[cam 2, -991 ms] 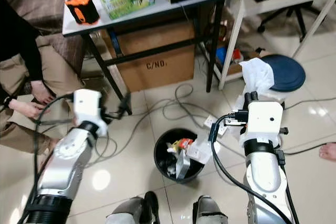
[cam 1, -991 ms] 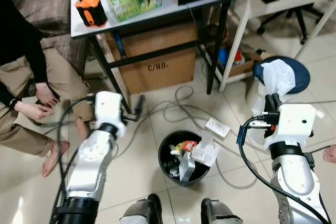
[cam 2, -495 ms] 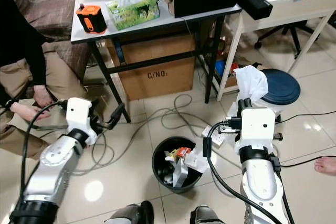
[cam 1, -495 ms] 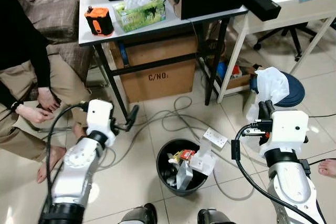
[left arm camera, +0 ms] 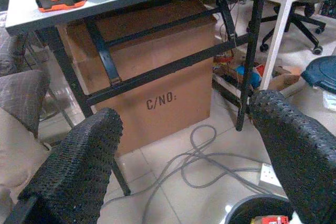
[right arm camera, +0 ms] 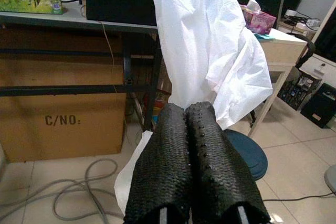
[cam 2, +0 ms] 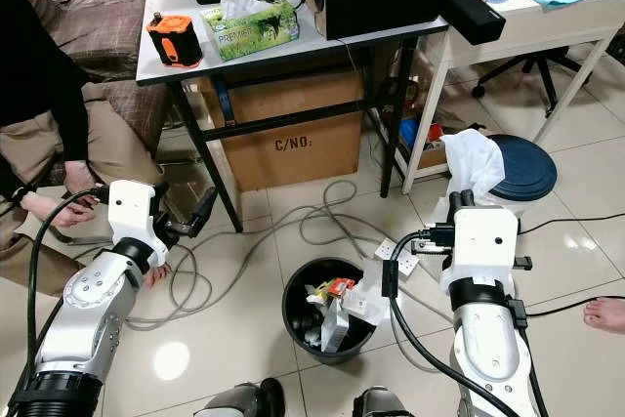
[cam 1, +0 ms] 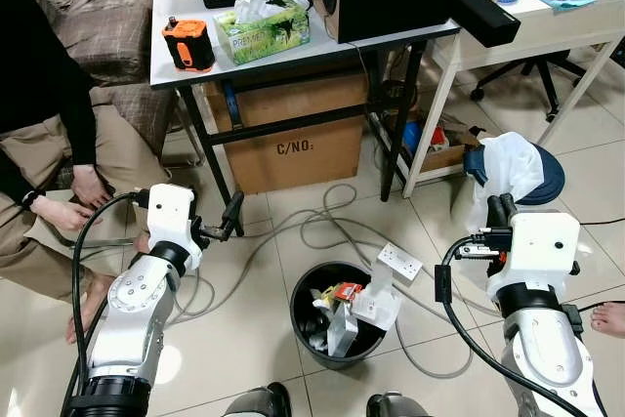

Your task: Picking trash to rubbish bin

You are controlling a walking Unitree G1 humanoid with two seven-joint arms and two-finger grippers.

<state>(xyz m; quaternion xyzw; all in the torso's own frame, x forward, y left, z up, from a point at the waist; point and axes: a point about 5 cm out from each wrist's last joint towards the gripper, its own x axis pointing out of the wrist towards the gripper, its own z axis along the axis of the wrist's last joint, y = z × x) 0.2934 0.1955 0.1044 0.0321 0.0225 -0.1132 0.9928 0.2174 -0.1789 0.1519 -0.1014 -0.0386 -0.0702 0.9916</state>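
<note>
Holding white tissue (cam 1: 510,165) pinched in right gripper (cam 1: 501,210), right of frame, beside black bin (cam 1: 339,314) at lower centre. Left gripper (cam 1: 232,215) spread wide, empty. Carry step; next, swing over bin, release.

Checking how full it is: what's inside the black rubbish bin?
The round black rubbish bin holds white crumpled paper and a red-orange wrapper; deeper contents are covered.

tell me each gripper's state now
left gripper: open, holding nothing
right gripper: shut on the crumpled white tissue paper
</note>
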